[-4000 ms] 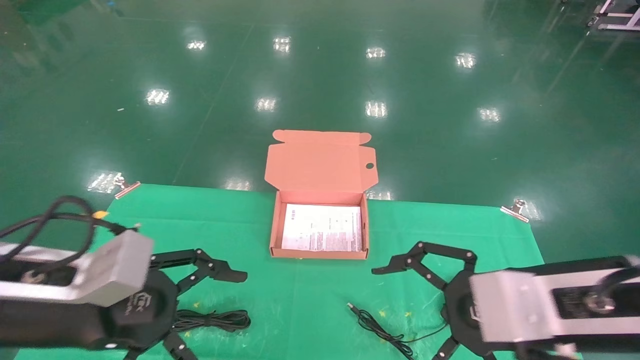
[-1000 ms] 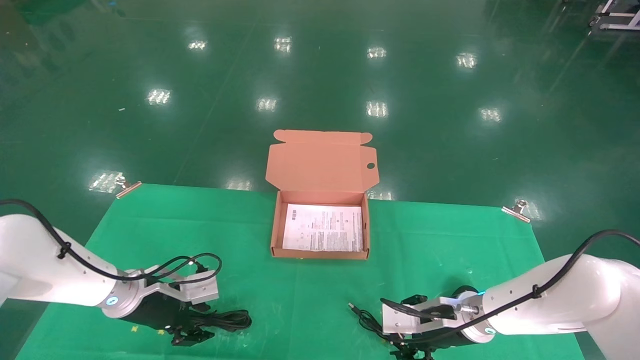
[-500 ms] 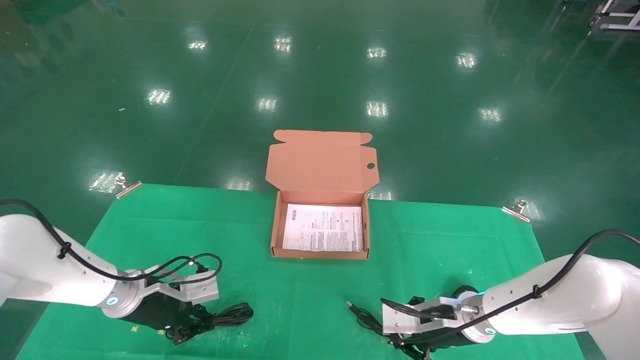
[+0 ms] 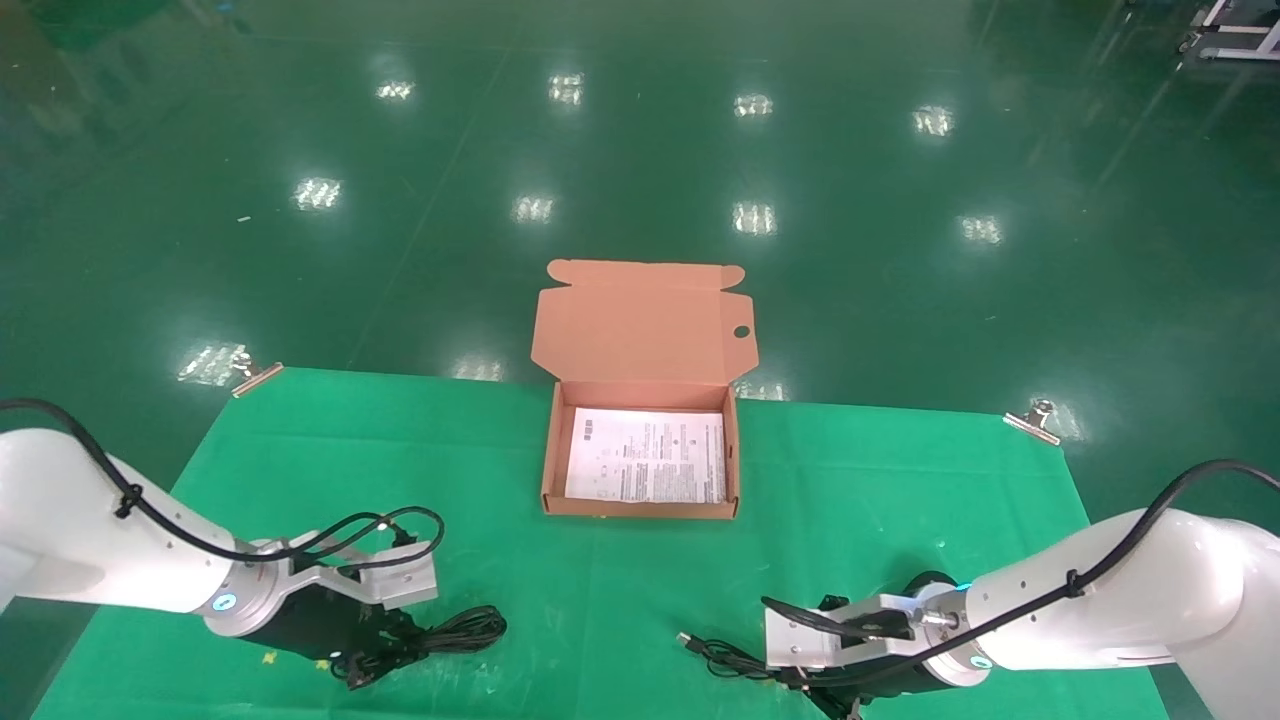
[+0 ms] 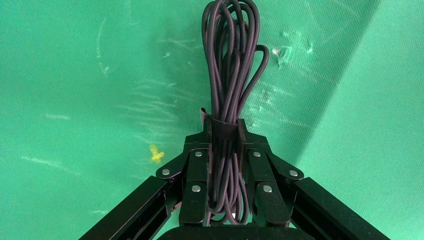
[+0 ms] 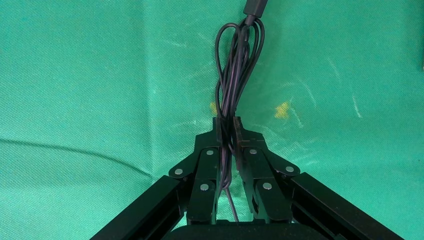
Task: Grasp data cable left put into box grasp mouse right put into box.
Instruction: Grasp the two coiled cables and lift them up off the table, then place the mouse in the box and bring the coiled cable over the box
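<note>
The data cable (image 4: 468, 628) is a bundle of black loops on the green cloth at the near left. My left gripper (image 4: 362, 668) is shut on it, with the jaws pinching the bundle at its strap (image 5: 223, 131) and the loops (image 5: 231, 60) reaching out past the fingertips. My right gripper (image 4: 812, 692) at the near right is shut on the mouse's thin black cord (image 6: 234, 70). The cord's USB plug (image 4: 686, 639) lies just left of it and also shows in the right wrist view (image 6: 255, 6). The mouse body is hidden. The open salmon box (image 4: 640, 509) stands at the middle.
The box's lid (image 4: 640, 320) stands open at the back, and a white printed sheet (image 4: 648, 456) lines the floor. The green cloth (image 4: 880, 480) is held by clips at its far left corner (image 4: 255, 375) and far right corner (image 4: 1030, 420). Shiny green floor lies beyond.
Four seconds ago both grippers were open above the cloth; now both are down and shut. Over the last second the cord and plug swung toward the near edge and slightly left, and the cable bundle shifted slightly.
</note>
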Available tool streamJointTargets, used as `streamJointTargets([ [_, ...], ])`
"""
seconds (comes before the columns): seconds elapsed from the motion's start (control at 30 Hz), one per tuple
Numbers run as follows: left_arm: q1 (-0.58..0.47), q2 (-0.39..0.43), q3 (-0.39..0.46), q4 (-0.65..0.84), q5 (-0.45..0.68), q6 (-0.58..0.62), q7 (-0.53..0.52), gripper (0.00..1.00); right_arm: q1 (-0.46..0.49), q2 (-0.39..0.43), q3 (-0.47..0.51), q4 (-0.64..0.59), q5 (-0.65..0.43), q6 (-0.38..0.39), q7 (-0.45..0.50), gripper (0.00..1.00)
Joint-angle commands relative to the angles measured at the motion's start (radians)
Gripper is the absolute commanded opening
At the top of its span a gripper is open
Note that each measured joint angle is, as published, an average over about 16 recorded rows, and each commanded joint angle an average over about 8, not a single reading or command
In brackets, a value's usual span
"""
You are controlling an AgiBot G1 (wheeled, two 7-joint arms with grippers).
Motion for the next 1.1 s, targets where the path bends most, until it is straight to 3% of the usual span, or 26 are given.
streamJointTargets([
  [0.03,0.001,0.001,0.0,0.003,-0.001,0.001,0.002,0.0,0.001,-0.002,0.0,-0.006,0.001,-0.002,0.002,0.0],
  [0.3,-0.03,-0.033,0.015,-0.155,0.047,0.0,-0.026,0.0,0.076,0.127,0.103,0.101,0.084,0.004,0.114,0.0],
  [0.57,-0.06,-0.084,0.008,-0.444,0.127,-0.05,-0.157,0.0,0.191,0.192,0.187,0.22,0.089,0.076,0.218,0.0],
  [0.83,-0.104,-0.077,-0.013,-0.626,0.239,-0.145,-0.274,0.0,0.327,0.077,0.225,0.195,0.123,0.141,0.224,0.0],
  [1.1,-0.161,-0.025,-0.032,-0.629,0.352,-0.237,-0.349,0.0,0.433,-0.08,0.235,0.069,0.159,0.205,0.15,0.0],
])
